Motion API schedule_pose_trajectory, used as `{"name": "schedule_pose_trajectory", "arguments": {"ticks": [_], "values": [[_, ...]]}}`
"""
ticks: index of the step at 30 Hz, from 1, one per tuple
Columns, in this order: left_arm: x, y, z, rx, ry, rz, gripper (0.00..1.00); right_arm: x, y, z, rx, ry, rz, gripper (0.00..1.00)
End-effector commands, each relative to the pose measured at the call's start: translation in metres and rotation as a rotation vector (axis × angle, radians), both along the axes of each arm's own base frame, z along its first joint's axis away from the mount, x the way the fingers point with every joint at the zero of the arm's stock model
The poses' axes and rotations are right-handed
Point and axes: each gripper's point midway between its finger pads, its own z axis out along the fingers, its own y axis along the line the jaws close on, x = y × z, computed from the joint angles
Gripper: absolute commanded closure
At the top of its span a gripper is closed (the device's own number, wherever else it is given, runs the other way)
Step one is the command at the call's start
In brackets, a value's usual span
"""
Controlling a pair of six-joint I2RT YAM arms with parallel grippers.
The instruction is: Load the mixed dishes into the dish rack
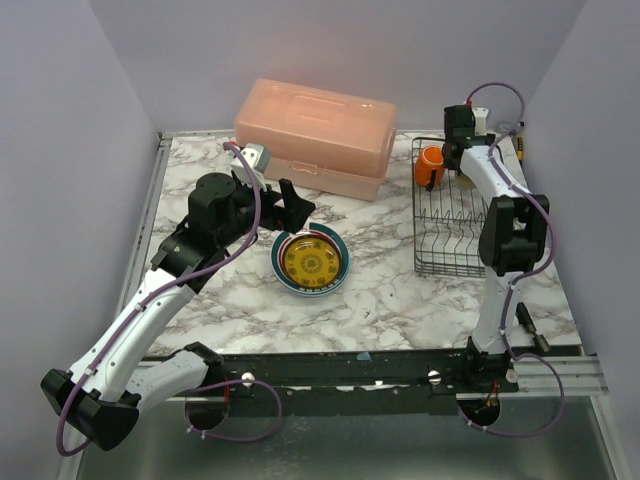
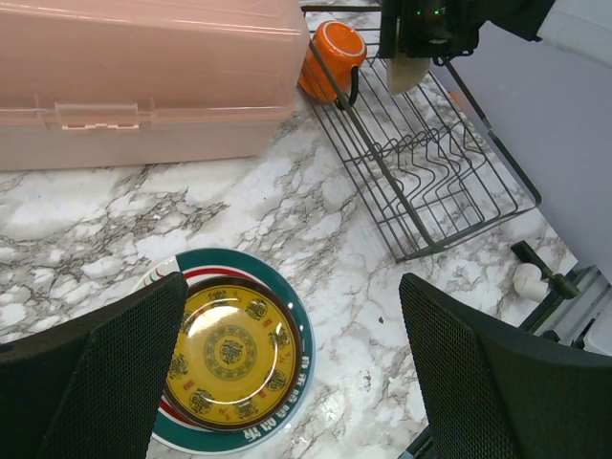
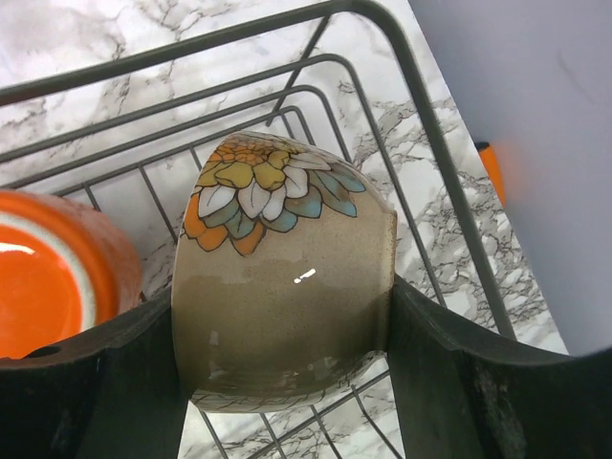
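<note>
Right tool (image 3: 287,373) clamps cream-white flowered bowl (image 3: 287,287) over black wire dish rack (image 1: 450,235), beside glossy orange mug (image 3: 57,277). Left tool (image 2: 292,382) spread open above yellow patterned plate (image 2: 229,349); we see lower plates (image 2: 229,258) only as rims.

Bowl (image 3: 287,296) was beige-cream with a flower print in white, yellow, orange and teal. Mug (image 1: 430,165) was glossy orange. Top plate (image 2: 229,349) was yellow with dark medallion motifs and a dark brown rim; plate under it (image 2: 304,330) was teal-rimmed. Rack (image 1: 450,230) was black wire. Box (image 1: 315,135) was translucent pink. Table (image 1: 400,310) was white marble, grey-veined.
</note>
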Motion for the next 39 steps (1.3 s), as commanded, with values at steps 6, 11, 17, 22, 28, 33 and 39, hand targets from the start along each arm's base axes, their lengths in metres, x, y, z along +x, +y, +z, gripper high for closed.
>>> {"name": "schedule_pose_trajectory", "arguments": {"ticks": [6,11,17,22,28,33,39], "values": [[-0.001,-0.003,-0.001,-0.007,0.006,-0.011,0.09,0.003,-0.009,0.007,-0.204,0.042,-0.063,1.0],[-0.001,-0.004,-0.001,-0.007,0.007,-0.013,0.09,0.001,-0.012,0.016,-0.233,0.033,-0.063,1.0],[-0.001,-0.004,-0.002,-0.005,0.01,-0.013,0.09,0.004,-0.017,0.014,-0.283,0.057,-0.062,1.0],[-0.001,-0.004,-0.001,-0.006,0.008,-0.014,0.09,0.006,-0.015,0.003,-0.273,0.078,-0.055,1.0],[-0.001,-0.005,-0.001,-0.007,0.012,-0.018,0.09,0.009,-0.012,-0.011,-0.259,0.113,-0.039,0.79],[-0.001,-0.005,-0.003,-0.005,0.016,-0.016,0.09,0.008,-0.012,-0.018,-0.259,0.13,-0.038,0.57],[0.0,-0.009,-0.006,-0.009,0.032,-0.032,0.09,0.014,0.002,-0.022,-0.173,0.125,0.031,0.27]]}}
